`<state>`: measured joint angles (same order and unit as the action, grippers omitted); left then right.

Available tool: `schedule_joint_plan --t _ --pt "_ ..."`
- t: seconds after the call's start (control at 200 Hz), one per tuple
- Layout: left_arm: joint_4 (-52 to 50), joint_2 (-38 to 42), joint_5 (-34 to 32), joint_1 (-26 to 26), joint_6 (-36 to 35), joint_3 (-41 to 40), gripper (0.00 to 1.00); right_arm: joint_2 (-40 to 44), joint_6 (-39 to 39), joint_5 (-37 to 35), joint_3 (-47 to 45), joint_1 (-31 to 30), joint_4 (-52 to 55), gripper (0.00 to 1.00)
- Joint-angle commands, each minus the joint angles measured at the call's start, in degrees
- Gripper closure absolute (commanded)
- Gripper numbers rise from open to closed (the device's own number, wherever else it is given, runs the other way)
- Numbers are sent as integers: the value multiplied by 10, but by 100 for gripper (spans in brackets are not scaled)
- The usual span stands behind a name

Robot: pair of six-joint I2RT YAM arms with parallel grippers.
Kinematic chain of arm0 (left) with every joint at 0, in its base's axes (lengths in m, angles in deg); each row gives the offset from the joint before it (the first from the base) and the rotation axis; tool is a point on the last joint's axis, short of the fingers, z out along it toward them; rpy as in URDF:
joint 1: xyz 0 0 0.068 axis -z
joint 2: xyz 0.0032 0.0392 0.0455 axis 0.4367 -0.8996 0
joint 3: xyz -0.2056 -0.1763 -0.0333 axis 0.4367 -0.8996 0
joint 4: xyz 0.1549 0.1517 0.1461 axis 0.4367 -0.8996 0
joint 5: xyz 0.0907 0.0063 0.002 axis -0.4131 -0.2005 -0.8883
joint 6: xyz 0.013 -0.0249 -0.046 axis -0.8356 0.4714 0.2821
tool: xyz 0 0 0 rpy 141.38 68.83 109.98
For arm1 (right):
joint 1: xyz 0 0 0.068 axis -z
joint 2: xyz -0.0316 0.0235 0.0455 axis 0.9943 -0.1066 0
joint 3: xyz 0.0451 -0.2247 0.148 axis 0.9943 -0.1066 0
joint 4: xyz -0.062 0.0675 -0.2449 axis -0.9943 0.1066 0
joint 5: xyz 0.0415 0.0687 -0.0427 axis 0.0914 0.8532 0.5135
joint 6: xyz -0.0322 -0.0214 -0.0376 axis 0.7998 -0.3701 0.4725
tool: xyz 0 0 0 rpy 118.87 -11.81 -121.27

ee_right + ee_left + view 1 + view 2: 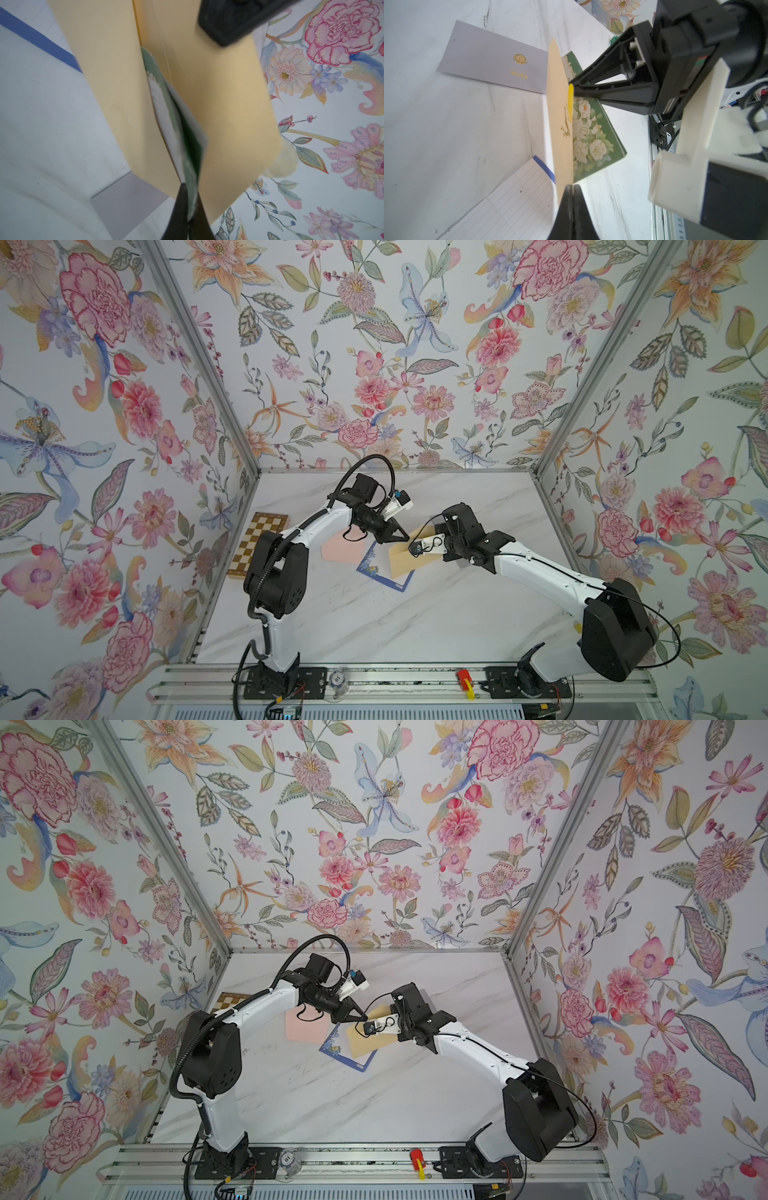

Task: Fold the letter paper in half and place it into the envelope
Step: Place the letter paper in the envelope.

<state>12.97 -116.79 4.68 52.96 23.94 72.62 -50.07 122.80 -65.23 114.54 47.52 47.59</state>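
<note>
**Q:** Jaws, both sides?
**A:** My left jaws are pressed together, pinching an edge of the yellow envelope (558,116). My right jaws are pressed together too, pinching one end of the green floral letter paper (190,149). The two pairs sit close together with the envelope between them.

**Q:** Envelope position?
**A:** Around the middle of the worktop (415,626). It stands on edge, tilted, over the right part of a blue-edged lined sheet (384,578) that lies flat. I cannot tell whether its lower edge touches that sheet.

**Q:** Contents?
**A:** The mouth is parted into two yellow walls. The leading end of the letter paper lies between them, and the rest sticks out toward my right jaws. The right wrist view is blurred, so I cannot tell how deep the paper sits.

**Q:** Other containers?
**A:** A pink envelope (343,549) lies flat just left of the lined sheet, partly under my left arm (316,522). I cannot tell its contents. A chessboard (259,541) lies by the left wall, apart from the rest.
</note>
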Motion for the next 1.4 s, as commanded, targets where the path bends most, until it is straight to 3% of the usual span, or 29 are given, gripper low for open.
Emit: schedule_joint_plan --t 0.0,0.245,0.526,1.396 --pt "-10 26 4 10 -8 -6 100 0 -35 5 7 -4 40 100" --pt "-6 35 3 24 -3 -10 100 9 -102 71 16 -3 58 100" --pt "2 45 -1 40 9 -11 100 6 -125 74 11 -22 40 100" --pt "-32 33 -16 47 6 13 100 -12 -73 -108 -13 -65 64 100"
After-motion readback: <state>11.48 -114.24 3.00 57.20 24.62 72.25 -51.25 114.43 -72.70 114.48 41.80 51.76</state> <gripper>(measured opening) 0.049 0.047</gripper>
